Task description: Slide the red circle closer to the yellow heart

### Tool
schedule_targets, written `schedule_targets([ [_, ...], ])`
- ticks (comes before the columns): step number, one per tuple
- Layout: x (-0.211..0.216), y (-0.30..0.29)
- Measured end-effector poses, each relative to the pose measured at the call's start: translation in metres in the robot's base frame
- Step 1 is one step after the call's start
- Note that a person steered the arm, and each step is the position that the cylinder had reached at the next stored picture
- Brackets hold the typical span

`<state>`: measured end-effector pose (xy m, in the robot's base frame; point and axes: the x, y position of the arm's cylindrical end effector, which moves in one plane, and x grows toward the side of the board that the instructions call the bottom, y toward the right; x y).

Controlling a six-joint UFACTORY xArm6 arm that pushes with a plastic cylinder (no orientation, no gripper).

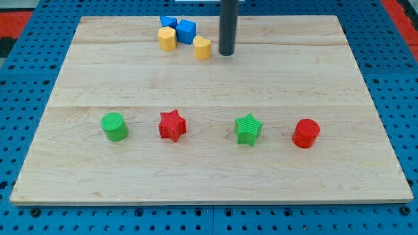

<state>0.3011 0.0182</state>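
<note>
My tool (227, 26) is a plain dark rod coming down from the view's top. It has no jaws to spread or clench, so it grasps nothing. My tip (226, 54) rests on the wooden surface (215, 91) near its top edge, just to the view's right of the yellow heart (202, 47). A thin strip of wood seems to show between them, though whether they touch I cannot tell for sure. No other block is against my tip.

The yellow heart is the rightmost of a small cluster at the view's top. To its left is a yellow hexagon (167, 38). Above and between these two sits a blue cube (187, 30), and a second blue block (168, 23), its shape unclear, lies behind the hexagon. The cube touches or nearly touches the hexagon.

The red circle (305, 133) stands well apart from the heart and from my tip, in the lower right part of the surface. It is the right end of a loose row across the lower half. From the view's left, the row runs green circle (115, 126), red star (172, 125), green star (248, 128), red circle. All four stand apart from one another, with the green star nearest the red circle.
</note>
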Motion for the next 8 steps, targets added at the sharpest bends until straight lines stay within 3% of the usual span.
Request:
schedule_targets([
  [2, 0.001, -0.046],
  [7, 0.162, 0.179],
  [8, 0.199, 0.197],
])
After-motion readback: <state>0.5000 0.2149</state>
